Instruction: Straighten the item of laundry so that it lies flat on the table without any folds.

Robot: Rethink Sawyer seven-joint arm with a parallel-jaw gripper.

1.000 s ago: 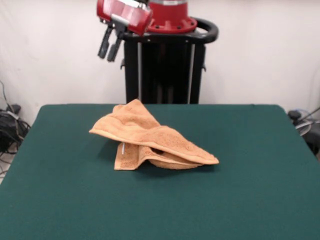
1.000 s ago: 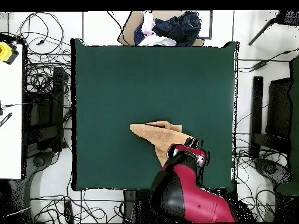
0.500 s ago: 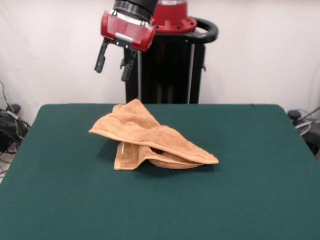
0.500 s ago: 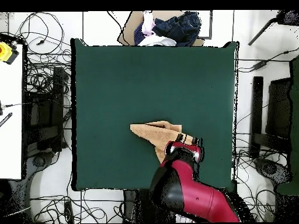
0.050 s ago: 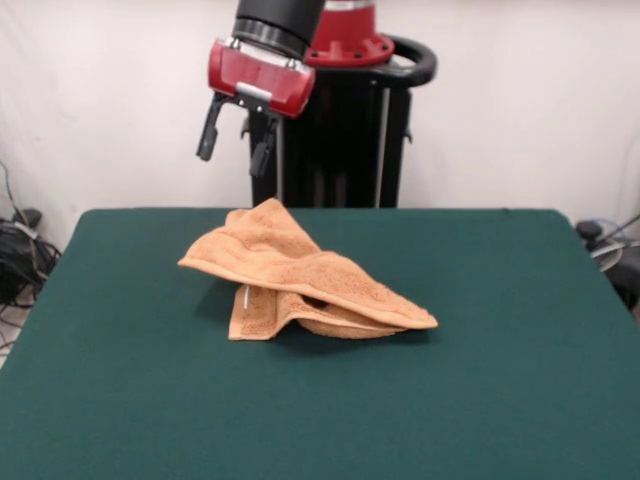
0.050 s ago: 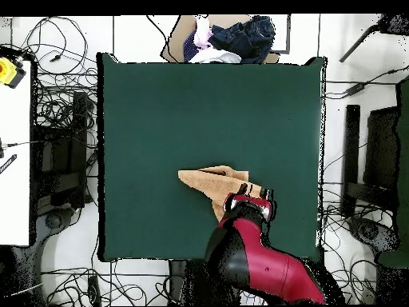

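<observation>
A plain white wall stands behind the dark green counter [image 5: 520,330], and from overhead cables lie tangled on the floor round it, with a heap of other laundry [image 6: 228,38] past one edge.

The towel [image 5: 300,275] lies crumpled on the counter, a little left of centre in the front view and toward the far half. It is folded over itself: a broad upper layer runs from a raised corner at the far left down to a narrow tip at the near right, and a lower layer pokes out beneath it at the near left, where the small white tag [image 5: 246,297] shows. Its long axis runs diagonally, far left to near right, with the narrow tip pointing right and slightly toward the camera.

The tool [image 5: 235,132] hangs well above the counter with its two dark fingers [image 5: 208,130] spread apart and nothing between them. In the front view it sits above and a little left of the towel's raised far corner, so the towel lies below it and stretches away to the right and nearer the camera. From overhead the arm [image 6: 252,256] covers part of the towel's end, so exactly how the tool lines up over the cloth is hard to say; it seems to be over that end rather than the middle. The towel is not yet flat.
</observation>
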